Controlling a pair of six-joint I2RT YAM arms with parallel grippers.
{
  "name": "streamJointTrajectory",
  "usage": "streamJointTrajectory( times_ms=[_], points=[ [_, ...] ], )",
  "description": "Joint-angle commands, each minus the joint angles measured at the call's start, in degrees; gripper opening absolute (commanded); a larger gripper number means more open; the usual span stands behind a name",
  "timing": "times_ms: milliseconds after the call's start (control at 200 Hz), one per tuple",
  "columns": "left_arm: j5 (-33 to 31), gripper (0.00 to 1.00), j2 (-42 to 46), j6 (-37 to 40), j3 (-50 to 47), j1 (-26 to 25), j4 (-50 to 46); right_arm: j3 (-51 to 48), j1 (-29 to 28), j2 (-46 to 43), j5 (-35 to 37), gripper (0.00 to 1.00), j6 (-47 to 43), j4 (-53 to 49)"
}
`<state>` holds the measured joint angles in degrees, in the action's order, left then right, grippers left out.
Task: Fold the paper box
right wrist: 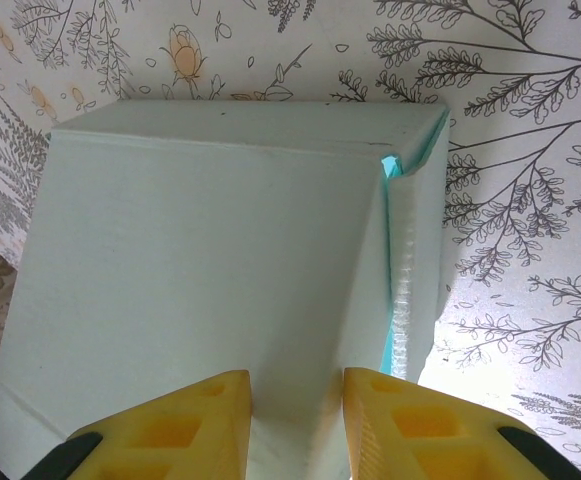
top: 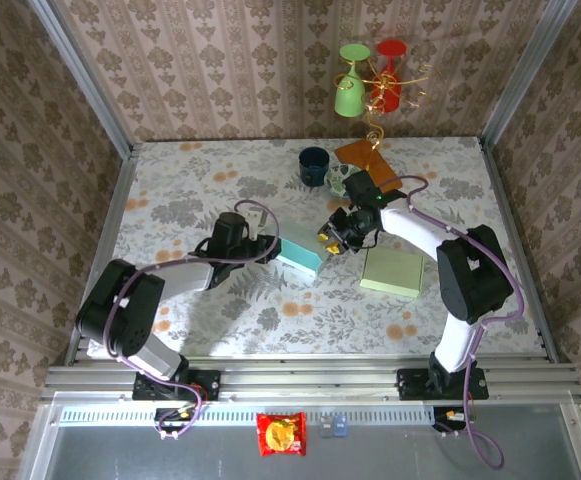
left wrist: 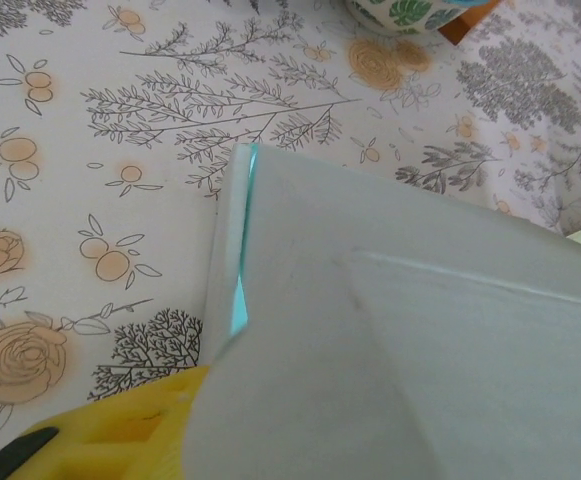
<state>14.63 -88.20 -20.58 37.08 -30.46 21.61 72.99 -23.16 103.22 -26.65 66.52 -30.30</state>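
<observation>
The paper box (top: 300, 258) is pale teal card, lying partly folded in the middle of the flowered table between both arms. My left gripper (top: 270, 247) sits at its left end. In the left wrist view a grey-white panel of the box (left wrist: 420, 330) covers most of the picture, beside one yellow finger (left wrist: 100, 435); the other finger is hidden behind the panel. My right gripper (top: 332, 238) is at the box's right end. In the right wrist view its two yellow fingers are parted over a panel of the box (right wrist: 200, 270).
A light green pad (top: 391, 271) lies right of the box. A dark blue cup (top: 314, 166), a leaf-patterned cup (top: 338, 178) and an orange sheet (top: 365, 157) stand behind. A wire rack with green and red glasses (top: 370, 85) is at the back wall.
</observation>
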Motion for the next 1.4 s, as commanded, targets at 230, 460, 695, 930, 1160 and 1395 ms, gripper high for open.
streamJointTrajectory(
  times_ms=[230,460,695,930,1160,1395],
  points=[
    [1.8,0.47,8.7,-5.1,-4.8,-1.1,-6.7,0.1,-0.3,-0.2,2.3,0.32,-2.7,-4.0],
    [2.6,0.47,18.2,-11.1,-5.8,-2.2,-12.9,0.9,-0.3,0.5,2.8,0.33,-4.7,-5.4],
    [-2.5,0.48,27.7,-17.9,-0.4,-4.3,-26.0,1.5,-0.2,0.1,3.3,0.47,-7.8,-6.8],
    [-4.7,0.58,30.1,-15.5,11.7,2.4,-42.3,-1.5,-0.2,-0.6,2.3,0.56,-6.0,-2.9],
    [8.4,0.65,11.0,-5.8,28.5,13.8,-49.2,-2.5,-0.2,-0.4,2.6,0.57,-6.1,-1.5],
    [19.0,0.65,-12.2,5.4,43.8,13.8,-55.2,-3.2,-0.1,0.1,2.7,0.59,-6.8,0.0]
  ],
)
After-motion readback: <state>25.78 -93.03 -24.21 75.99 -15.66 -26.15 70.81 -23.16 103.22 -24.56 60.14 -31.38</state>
